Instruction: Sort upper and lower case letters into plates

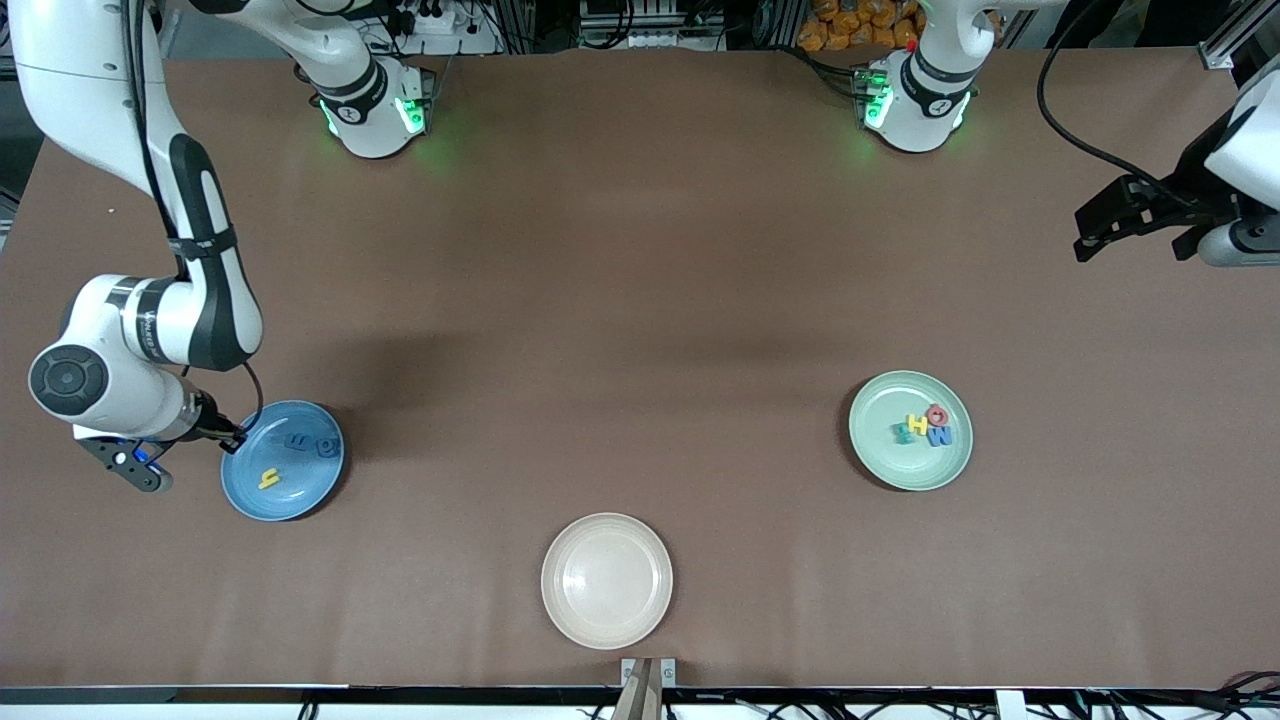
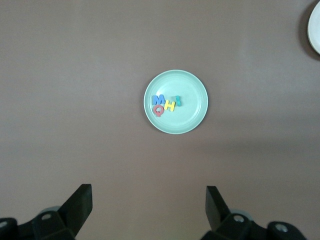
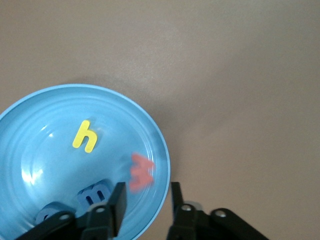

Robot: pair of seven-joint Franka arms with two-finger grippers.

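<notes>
The blue plate (image 1: 290, 500) lies toward the right arm's end of the table. It holds a yellow h (image 1: 268, 479) and two blue letters (image 1: 297, 440). My right gripper (image 1: 232, 440) is open over that plate's rim. In the right wrist view, its jaws (image 3: 146, 197) stand apart, with a blurred red w (image 3: 141, 172) loose on the plate (image 3: 45, 150) beside the yellow h (image 3: 85, 136) and a blue m (image 3: 94, 194). The mint green plate (image 1: 880, 400) holds several letters (image 1: 925, 425); it also shows in the left wrist view (image 2: 190, 95). My left gripper (image 1: 1135, 235) waits open and empty, high over the left arm's end of the table.
A cream-white plate (image 1: 607, 580) with nothing in it lies nearest the front camera, between the two coloured plates; its edge shows in the left wrist view (image 2: 315, 25). Brown table surface lies all around. Both arm bases stand along the table's top edge.
</notes>
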